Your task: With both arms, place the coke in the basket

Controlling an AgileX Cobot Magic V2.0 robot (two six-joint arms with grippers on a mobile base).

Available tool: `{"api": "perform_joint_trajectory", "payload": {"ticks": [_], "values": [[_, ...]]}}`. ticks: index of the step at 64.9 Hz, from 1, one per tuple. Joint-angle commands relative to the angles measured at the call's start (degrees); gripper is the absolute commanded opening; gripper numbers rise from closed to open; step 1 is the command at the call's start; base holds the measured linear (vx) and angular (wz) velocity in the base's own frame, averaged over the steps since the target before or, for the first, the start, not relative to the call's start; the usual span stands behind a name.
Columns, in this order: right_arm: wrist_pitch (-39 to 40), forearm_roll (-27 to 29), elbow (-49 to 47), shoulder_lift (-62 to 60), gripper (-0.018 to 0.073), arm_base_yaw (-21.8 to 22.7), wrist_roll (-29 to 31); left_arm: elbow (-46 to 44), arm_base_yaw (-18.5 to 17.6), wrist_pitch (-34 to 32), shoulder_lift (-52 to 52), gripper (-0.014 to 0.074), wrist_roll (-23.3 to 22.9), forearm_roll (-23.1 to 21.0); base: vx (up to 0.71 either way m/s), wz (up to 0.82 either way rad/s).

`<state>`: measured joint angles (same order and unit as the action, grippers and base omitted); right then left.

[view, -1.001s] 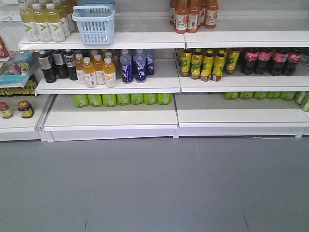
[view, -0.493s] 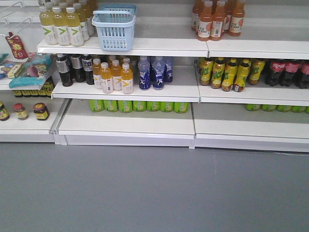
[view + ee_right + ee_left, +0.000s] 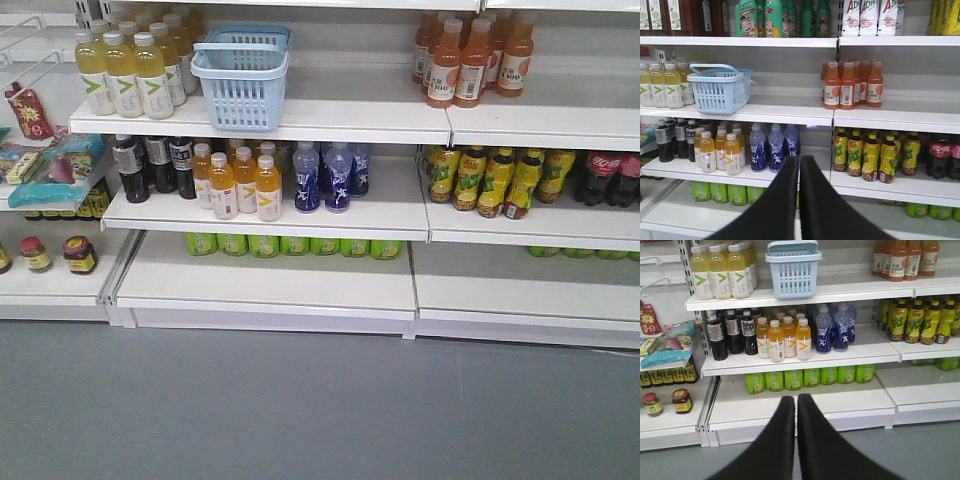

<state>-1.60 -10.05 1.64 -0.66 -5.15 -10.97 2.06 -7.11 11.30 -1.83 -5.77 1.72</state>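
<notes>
The light-blue basket stands on the upper shelf, left of centre; it also shows in the left wrist view and the right wrist view. Dark coke bottles with red labels stand at the far right of the middle shelf, partly cut by the frame edge, and show in the right wrist view. My left gripper is shut and empty, well short of the shelves. My right gripper is shut and empty too. Neither arm shows in the front view.
White shelves hold pale yellow bottles, orange bottles, blue bottles, yellow-green bottles, orange juice and green cans. Jars and snack bags sit left. Grey floor lies in front.
The front view has shifted: the shelves and basket now sit further right and lower in frame and look a little larger. The coke bottles now show nearer the right edge of the frame.
</notes>
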Motion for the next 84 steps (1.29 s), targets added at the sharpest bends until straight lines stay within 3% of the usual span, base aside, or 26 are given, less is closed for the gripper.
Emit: {"api": "perform_joint_trajectory", "payload": {"ticks": [1, 84], "values": [[4.36, -0.19, 1.09, -0.63, -0.0005, 0.4, 0.24, 0.33, -0.18, -4.03, -0.53, -0.0005, -0.04, -0.08, 0.23, -0.01], [4.36, -0.19, 1.09, -0.63, -0.0005, 0.4, 0.24, 0.33, -0.18, -4.03, -0.53, -0.0005, -0.04, -0.08, 0.21, -0.04]]}}
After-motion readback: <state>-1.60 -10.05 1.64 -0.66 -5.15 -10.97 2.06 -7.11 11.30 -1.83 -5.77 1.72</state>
